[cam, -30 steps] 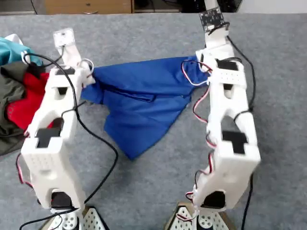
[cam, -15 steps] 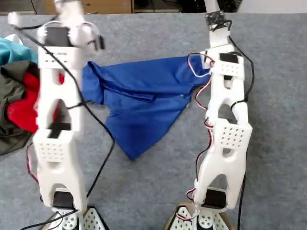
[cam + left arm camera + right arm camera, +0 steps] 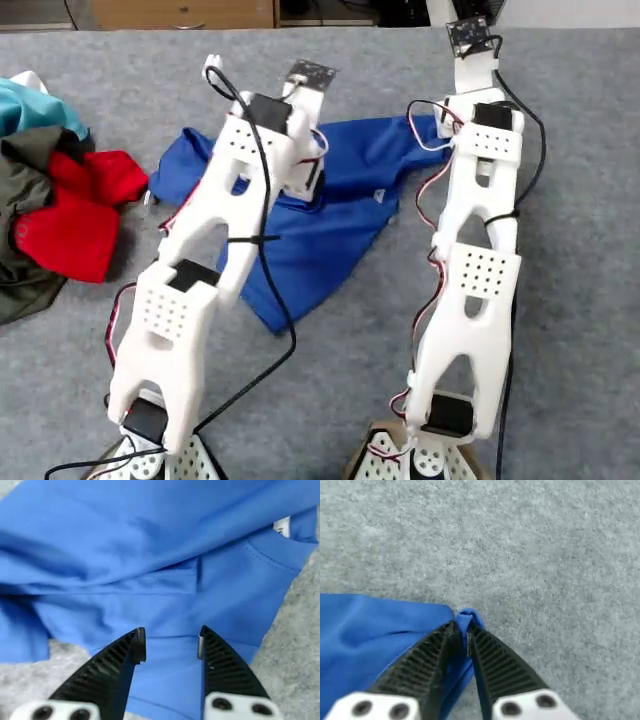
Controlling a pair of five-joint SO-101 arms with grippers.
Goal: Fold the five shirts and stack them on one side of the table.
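A crumpled blue shirt (image 3: 300, 215) lies on the grey table in the middle of the high view. My left gripper (image 3: 170, 642) hangs open just over its folds near the collar, with blue cloth (image 3: 150, 545) beneath it and nothing between the fingers. In the high view that arm (image 3: 270, 130) leans over the shirt's upper middle. My right gripper (image 3: 461, 630) is shut on the shirt's far right corner (image 3: 466, 615), by the right arm's wrist (image 3: 470, 110). A heap of red (image 3: 70, 215), dark olive (image 3: 25, 200) and teal (image 3: 30, 105) shirts lies at the left edge.
Grey felt covers the table (image 3: 580, 250). A wooden cabinet (image 3: 185, 12) stands beyond the far edge. Cables (image 3: 270, 300) run along both arms. Bare felt lies to the right of the right arm and in front of the shirt.
The left arm has swung from the shirt's left edge, up and then rightward over the shirt's middle. The shirt's left edge now lies loose on the table. The right arm has shifted slightly to the right and down.
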